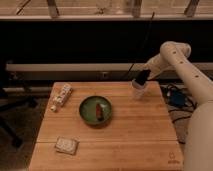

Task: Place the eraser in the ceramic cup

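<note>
eraser being released into the ceramic cup at the table's far right edge

the eraser (142,78), a flat black slab, is seen upright right above the ceramic cup (139,90), lower end at or just inside the rim, can't be told which. it's probably light and stiff, so it's best pinched across its flat faces near the top. the gripper (145,75) sits at its upper end; whether it's clamped or loosened can't be told. the cup looks small, pale and likely tippy and breakable; nothing else is seen inside. further out, a green plate (86,111) holds a dark reddish item (99,111), and a pale patterned pad (66,145) and a small white bottle (61,96) lie on the wooden table (135,145).
</note>
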Motion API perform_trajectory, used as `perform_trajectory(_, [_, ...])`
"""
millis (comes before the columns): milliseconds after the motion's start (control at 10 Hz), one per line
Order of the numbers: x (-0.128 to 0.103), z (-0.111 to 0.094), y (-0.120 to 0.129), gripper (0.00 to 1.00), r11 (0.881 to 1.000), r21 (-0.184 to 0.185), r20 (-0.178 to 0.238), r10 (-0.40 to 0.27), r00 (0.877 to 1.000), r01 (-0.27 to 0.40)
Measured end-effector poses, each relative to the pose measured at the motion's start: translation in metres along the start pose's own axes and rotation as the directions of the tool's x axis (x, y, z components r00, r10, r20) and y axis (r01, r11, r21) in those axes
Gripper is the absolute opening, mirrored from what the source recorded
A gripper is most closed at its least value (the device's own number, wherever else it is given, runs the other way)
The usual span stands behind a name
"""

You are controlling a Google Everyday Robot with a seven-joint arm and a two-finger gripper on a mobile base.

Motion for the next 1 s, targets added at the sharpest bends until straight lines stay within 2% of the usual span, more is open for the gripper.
perform_trajectory(500, [-0.0035,0.0017,0.0007,0.80,1.000,0.020,0.006,0.013,1.000,-0.013])
perform_trajectory(800, [-0.0042,-0.0008,0.0040,0.80,1.000,0.022,0.059,0.015,0.998,-0.016])
perform_trajectory(1000, [-0.0037,0.0012,-0.0008,0.80,1.000,0.021,0.019,0.012,1.000,-0.013])
